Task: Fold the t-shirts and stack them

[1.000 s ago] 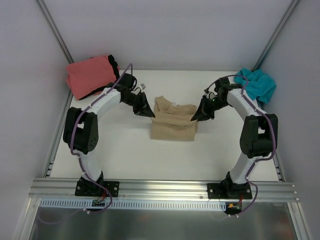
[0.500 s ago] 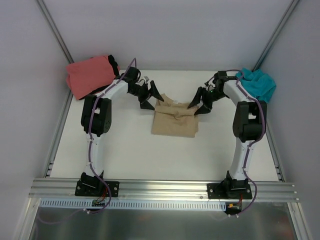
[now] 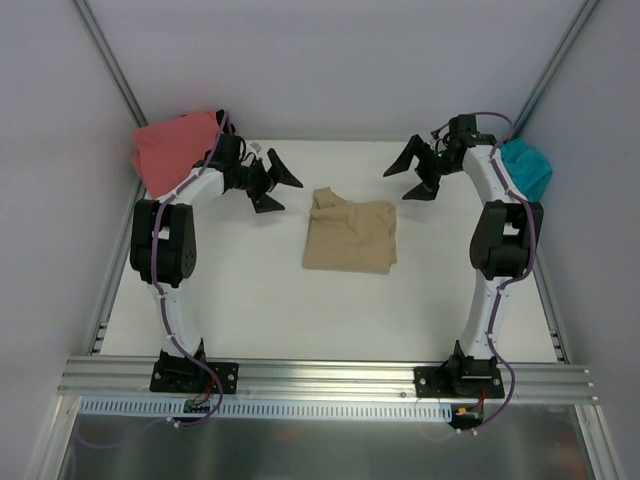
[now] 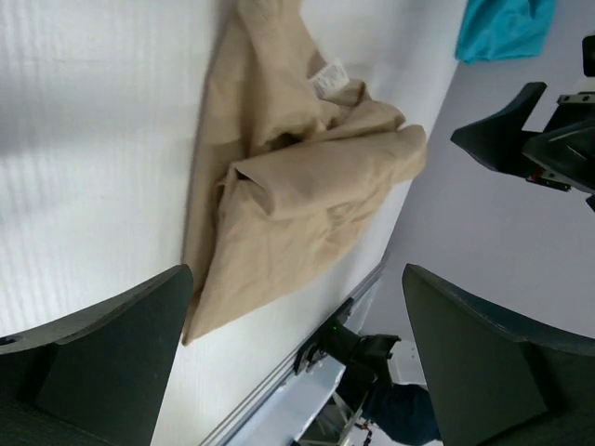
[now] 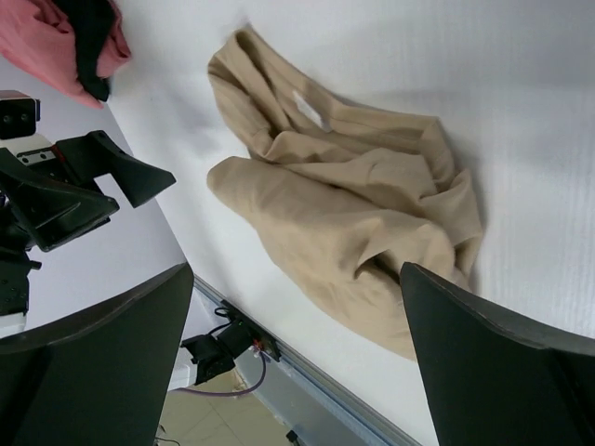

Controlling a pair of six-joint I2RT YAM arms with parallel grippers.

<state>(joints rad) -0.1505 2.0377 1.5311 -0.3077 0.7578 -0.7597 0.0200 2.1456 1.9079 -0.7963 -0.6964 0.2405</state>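
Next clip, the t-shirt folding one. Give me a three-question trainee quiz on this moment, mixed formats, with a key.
1. True or false: the tan t-shirt is clamped in the left jaws.
2. Which t-shirt lies at the far right corner of the table? A) coral-pink t-shirt B) teal t-shirt C) tan t-shirt
3. Fill in: the left jaws and the right jaws both stand ____, apart from the cloth.
Key: 1 false, it lies loose on the table; 2 B; 3 open.
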